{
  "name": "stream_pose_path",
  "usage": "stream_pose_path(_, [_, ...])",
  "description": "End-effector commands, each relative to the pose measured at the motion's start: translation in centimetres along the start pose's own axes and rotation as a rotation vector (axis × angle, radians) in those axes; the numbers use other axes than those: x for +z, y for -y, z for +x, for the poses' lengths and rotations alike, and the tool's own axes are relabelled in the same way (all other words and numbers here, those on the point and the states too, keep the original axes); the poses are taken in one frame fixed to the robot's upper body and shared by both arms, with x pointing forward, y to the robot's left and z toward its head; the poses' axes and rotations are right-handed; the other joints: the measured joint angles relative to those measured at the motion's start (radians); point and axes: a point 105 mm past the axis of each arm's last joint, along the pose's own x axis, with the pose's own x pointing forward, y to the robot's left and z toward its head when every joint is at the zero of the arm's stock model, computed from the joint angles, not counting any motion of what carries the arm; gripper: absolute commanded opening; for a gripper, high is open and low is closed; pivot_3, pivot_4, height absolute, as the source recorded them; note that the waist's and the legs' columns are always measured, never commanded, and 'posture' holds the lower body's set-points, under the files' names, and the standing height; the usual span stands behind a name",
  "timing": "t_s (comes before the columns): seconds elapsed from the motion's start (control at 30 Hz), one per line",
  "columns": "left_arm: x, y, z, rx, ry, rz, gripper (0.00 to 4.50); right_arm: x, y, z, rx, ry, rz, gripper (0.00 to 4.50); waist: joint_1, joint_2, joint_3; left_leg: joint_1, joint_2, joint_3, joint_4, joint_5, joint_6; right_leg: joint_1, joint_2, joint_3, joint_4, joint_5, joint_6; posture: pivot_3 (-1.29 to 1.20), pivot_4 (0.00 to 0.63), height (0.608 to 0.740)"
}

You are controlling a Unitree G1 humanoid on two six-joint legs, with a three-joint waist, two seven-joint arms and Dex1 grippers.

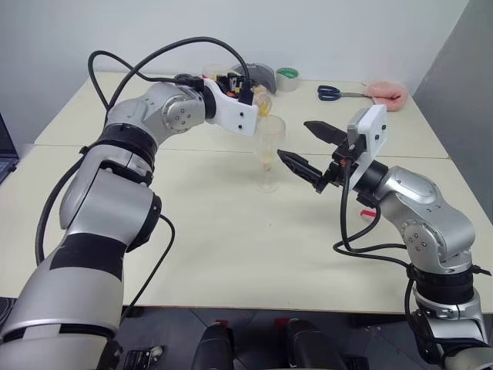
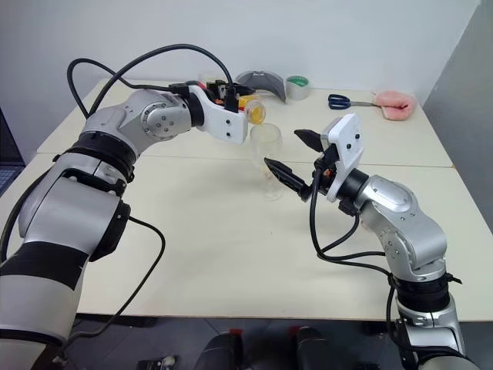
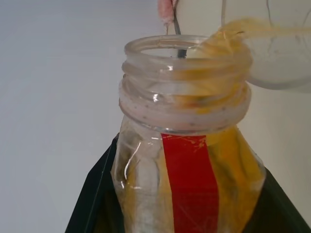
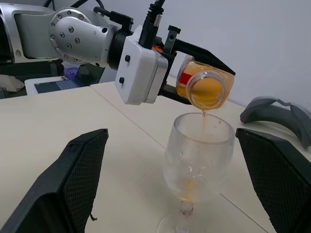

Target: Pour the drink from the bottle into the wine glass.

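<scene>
Now the juice goes into the glass

Up above the table (image 1: 231,231), the left gripper (image 4: 182,68) has its two black fingers squeezed tight on the bottle (image 4: 201,86). The bottle has no cap on. It is tipped over on its side, with its open mouth just above the rim of the wine glass (image 4: 197,167). A red stripe runs down the side of the bottle. The drink (image 3: 228,36) is orange-yellow. It sits at the mouth of the bottle, and a thin stream of it falls into the glass. A little of it lies at the bottom of the bowl.

The wine glass stands upright on the table, right under the bottle.

The right gripper (image 1: 306,146) is just beside the glass, on the robot's right. Its two fingers are spread wide apart and hold nothing. They point at the glass but do not touch it.

Far back on the table lie a roll of tape (image 1: 287,79), blue scissors (image 1: 333,93), a pink cloth (image 1: 387,94) and a gray curved thing (image 2: 262,82). They are all well apart from the glass.
</scene>
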Motion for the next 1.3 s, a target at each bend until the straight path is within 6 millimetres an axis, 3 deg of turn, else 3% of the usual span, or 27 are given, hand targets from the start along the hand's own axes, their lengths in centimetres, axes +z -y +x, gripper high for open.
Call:
stream_pose_path(0.03, [0.26,-3.27,-0.44,0.082,0.007,0.052,1.81,0.92,-0.11,-0.17,0.002,0.037,-0.035,4.50,0.000,0.000,0.000,0.000,0.000,0.000,0.000,0.000,0.000,0.000,0.000,0.000,0.000,0.000,0.000,0.00,0.150,0.740])
stream_pose_path(1.3, [0.16,-3.70,-0.49,0.069,-0.010,0.150,1.81,1.26,0.05,-0.19,-0.002,0.041,-0.045,4.50,0.000,0.000,0.000,0.000,0.000,0.000,0.000,0.000,0.000,0.000,0.000,0.000,0.000,0.000,0.000,0.00,0.150,0.740])
